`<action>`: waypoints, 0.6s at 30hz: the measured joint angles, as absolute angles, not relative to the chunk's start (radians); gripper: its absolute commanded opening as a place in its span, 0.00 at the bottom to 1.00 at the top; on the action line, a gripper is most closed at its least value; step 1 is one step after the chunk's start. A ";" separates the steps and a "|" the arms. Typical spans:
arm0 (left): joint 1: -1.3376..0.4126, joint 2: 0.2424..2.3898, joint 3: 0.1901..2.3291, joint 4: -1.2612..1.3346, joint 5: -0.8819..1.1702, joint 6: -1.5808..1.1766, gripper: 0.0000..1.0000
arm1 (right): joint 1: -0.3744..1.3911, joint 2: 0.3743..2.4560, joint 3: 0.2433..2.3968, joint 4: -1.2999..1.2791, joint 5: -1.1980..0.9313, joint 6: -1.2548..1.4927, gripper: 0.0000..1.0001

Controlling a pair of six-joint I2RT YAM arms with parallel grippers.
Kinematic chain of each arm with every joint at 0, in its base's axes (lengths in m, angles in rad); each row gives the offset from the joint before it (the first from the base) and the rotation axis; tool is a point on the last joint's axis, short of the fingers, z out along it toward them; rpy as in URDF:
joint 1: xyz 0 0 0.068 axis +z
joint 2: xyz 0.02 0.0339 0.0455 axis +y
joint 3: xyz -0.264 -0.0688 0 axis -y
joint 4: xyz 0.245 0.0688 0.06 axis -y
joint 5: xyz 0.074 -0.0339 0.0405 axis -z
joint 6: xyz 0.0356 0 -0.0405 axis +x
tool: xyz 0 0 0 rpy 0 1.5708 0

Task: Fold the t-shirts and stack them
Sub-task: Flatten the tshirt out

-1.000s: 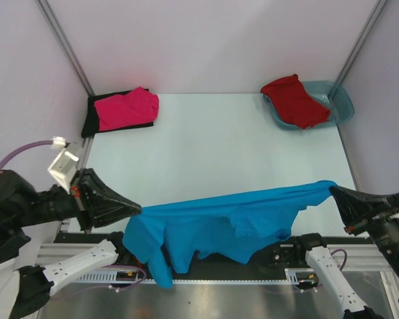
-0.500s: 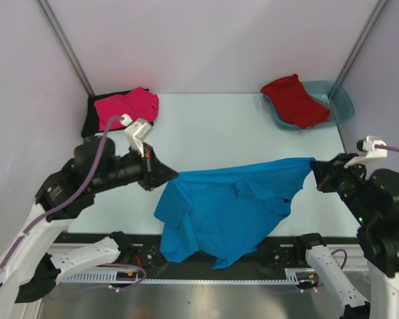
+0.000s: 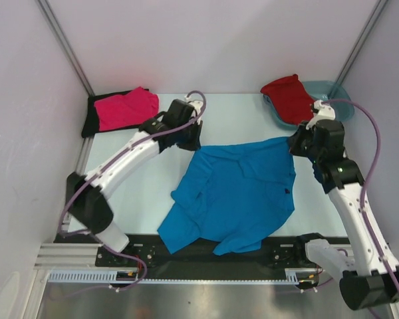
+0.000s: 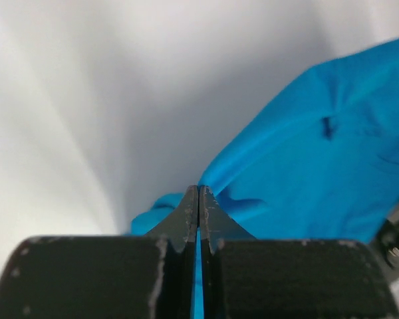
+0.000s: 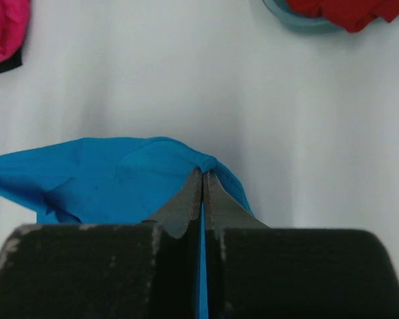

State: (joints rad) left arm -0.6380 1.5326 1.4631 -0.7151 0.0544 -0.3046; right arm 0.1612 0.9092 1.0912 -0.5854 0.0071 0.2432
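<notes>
The bright blue t-shirt (image 3: 238,191) is held stretched over the middle of the table, its lower part hanging over the near edge. My left gripper (image 3: 194,143) is shut on its far left corner, seen as blue cloth (image 4: 299,166) in the left wrist view. My right gripper (image 3: 294,142) is shut on its far right corner, which also shows in the right wrist view (image 5: 106,179). The hot pink t-shirt (image 3: 125,107) lies on the black t-shirt (image 3: 91,118) at the far left. The red t-shirt (image 3: 292,100) lies over the teal tub (image 3: 339,100) at the far right.
White walls with metal corner posts (image 3: 66,50) close in the table. The black rail (image 3: 206,256) with the arm bases runs along the near edge. The left arm (image 3: 126,163) reaches across the left side of the table.
Both grippers have carried the blue t-shirt away from the near edge toward the table's far middle. The shirt now hangs lower over the table, still stretched between them.
</notes>
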 measured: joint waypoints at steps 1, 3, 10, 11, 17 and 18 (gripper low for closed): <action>-0.625 1.583 1.488 -0.710 0.054 -0.291 0.00 | 0.161 0.945 1.086 -0.564 0.015 0.248 0.00; -0.595 1.702 1.565 -0.708 0.052 -0.259 0.00 | 0.161 1.016 1.082 -0.511 0.032 0.253 0.00; -0.493 2.049 1.864 -0.730 0.043 -0.155 0.00 | 0.163 1.298 1.091 -0.319 0.068 0.258 0.00; -0.474 2.098 1.916 -0.748 0.044 -0.144 0.00 | 0.164 1.343 1.102 -0.305 0.070 0.258 0.00; -0.358 2.308 2.122 -0.784 0.068 -0.096 0.00 | 0.171 1.608 1.224 -0.223 0.071 0.256 0.00; -0.336 2.339 2.156 -0.792 0.084 -0.095 0.00 | 0.173 1.648 1.253 -0.208 0.069 0.255 0.00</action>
